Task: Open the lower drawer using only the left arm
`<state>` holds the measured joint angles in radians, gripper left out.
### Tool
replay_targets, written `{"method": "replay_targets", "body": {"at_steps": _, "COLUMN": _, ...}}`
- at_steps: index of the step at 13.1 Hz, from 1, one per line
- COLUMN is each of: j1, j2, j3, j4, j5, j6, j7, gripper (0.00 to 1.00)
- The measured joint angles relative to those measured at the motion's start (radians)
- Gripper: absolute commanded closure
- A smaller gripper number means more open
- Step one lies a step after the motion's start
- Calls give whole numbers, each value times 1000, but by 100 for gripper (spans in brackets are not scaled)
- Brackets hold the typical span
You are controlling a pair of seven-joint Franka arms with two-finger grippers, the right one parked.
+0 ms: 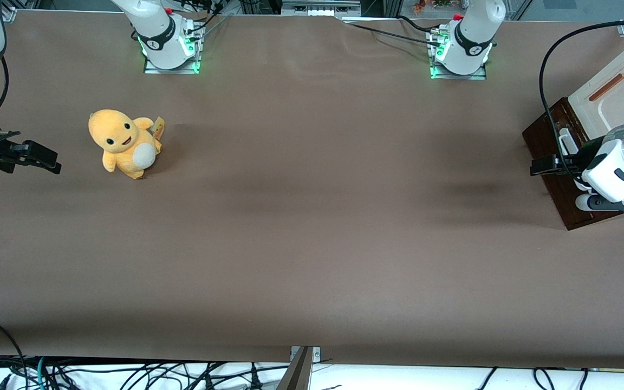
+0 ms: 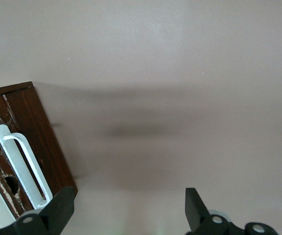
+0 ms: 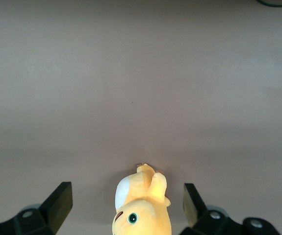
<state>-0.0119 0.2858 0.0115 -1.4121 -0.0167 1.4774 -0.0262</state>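
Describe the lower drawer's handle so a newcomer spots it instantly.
At the working arm's end of the table stands a dark brown cabinet. On its front is a white bar handle, by the open gripper. The cream panel above carries a thin orange-brown bar instead.

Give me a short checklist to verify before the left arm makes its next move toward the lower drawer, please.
1. Claw open: ok, fingers spread wide in the wrist view.
2. Claw holds nothing: ok.
3. Claw close to the white bar handle: ok, one finger lies just beside it.
4. Handle between the fingers: not ok, it sits outside the gap.
5. Lower drawer shut: cannot tell, though no pale inside shows.
6. Plush toy out of the way: ok, it lies toward the parked arm's end of the table.
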Motion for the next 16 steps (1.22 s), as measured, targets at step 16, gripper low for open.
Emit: {"method": "replay_targets", "body": {"at_steps": 16, "j1": -83, "j2": 29, "j3": -8, "j4": -9, "j5": 220, "j6": -1, "j7": -235, "gripper": 0}}
